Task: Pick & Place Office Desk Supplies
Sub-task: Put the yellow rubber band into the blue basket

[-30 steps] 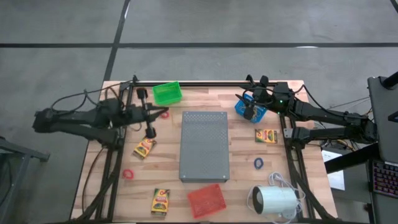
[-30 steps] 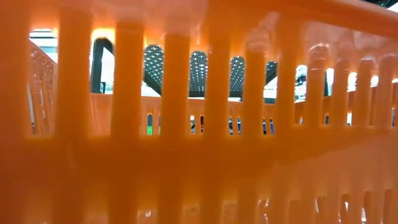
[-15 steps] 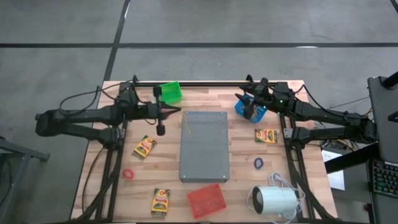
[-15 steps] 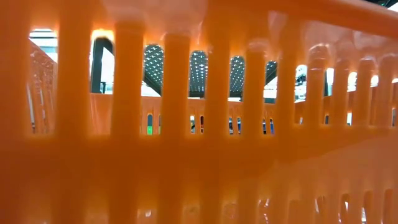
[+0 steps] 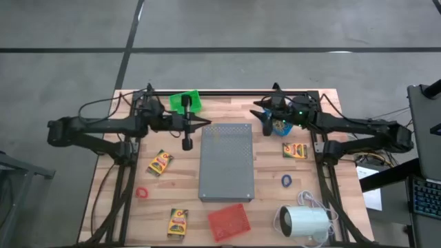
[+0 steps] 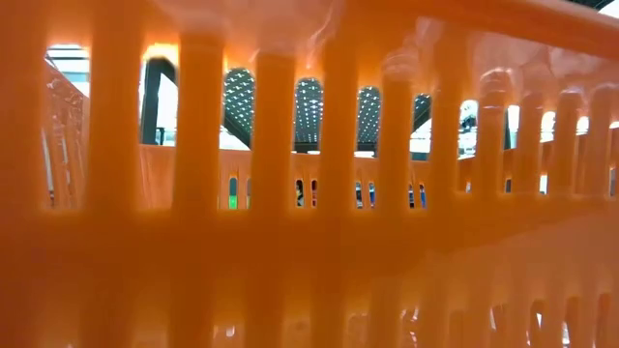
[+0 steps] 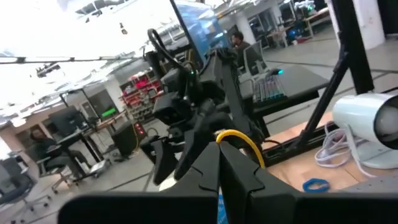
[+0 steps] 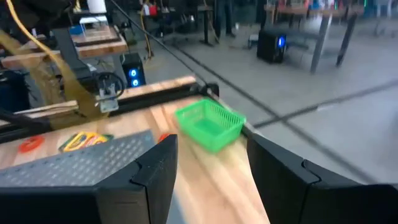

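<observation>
My left gripper (image 5: pixel 207 125) (image 7: pixel 219 149) hovers at the far left corner of the grey slab (image 5: pixel 227 162), shut on a thin tan rubber band (image 7: pixel 244 142). My right gripper (image 5: pixel 262 118) (image 8: pixel 205 180) is open and empty, just left of the blue basket (image 5: pixel 281 125). Yellow crayon boxes lie flat on the table at left (image 5: pixel 160 163), near left (image 5: pixel 178 222) and right (image 5: pixel 295 150). A red ring (image 5: pixel 142 193) and a blue ring (image 5: pixel 286 180) lie on the wood. My left gripper pinches the tan rubber band between its shut fingertips (image 7: pixel 214 163). The band's loop (image 7: pixel 252 149) curls out past the tips, lifted clear of the table. The fingers point roughly level toward the table's right side.
A green basket (image 5: pixel 185 102) (image 8: pixel 208 124) sits at the far edge, a red basket (image 5: pixel 229 222) at the near edge. Its slatted wall (image 6: pixel 309 193) fills the low view. A white cylinder with cord (image 5: pixel 303 222) stands near right. People sit at desks beyond the table.
My left gripper has moved toward the table's right, from beside the left crayon box to the slab's far left corner. My right gripper has shifted a little toward the table's left, off the blue basket.
</observation>
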`<action>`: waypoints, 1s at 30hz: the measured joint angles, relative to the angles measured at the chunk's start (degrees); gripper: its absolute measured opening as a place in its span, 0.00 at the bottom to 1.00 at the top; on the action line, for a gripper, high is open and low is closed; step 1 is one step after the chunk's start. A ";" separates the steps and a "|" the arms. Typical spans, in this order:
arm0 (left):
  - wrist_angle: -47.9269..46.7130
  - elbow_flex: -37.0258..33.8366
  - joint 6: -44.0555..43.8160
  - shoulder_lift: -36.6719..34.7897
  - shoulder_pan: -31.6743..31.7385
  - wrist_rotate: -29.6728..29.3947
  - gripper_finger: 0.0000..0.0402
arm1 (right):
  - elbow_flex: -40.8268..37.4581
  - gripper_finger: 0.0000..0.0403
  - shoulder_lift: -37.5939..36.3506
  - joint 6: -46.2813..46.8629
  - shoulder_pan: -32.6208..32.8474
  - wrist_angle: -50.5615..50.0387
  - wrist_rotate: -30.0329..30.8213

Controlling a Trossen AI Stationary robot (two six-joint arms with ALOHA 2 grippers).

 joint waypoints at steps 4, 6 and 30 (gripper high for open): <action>-0.26 3.30 0.18 4.03 0.35 -1.57 0.01 | 0.74 0.48 4.58 -2.99 0.21 3.75 -0.96; -0.18 4.82 1.61 5.75 0.50 -2.64 0.01 | 1.80 0.48 6.28 -7.29 0.18 3.72 -1.56; 1.51 8.68 10.36 11.10 1.36 -8.98 0.01 | 4.68 0.48 7.15 -17.87 1.19 11.53 -24.97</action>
